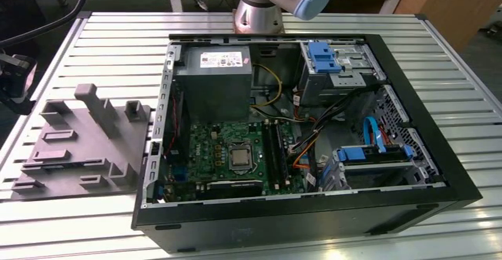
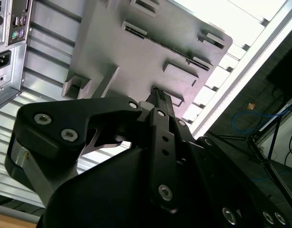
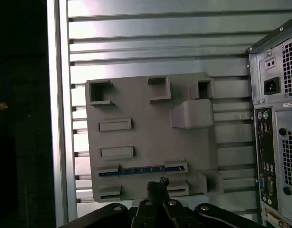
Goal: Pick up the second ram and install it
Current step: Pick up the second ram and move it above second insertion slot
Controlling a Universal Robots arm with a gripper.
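First wrist view: tool [image 3: 157, 185] near second ram [image 3: 141, 171] in tray [image 3: 150, 118].

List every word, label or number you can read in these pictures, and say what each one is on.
No text is legible.
White sticker on the power supply: print too small to read.
Pale label on the computer case's rear: blurred.
Second ram in the grey holder tray: no readable marking.
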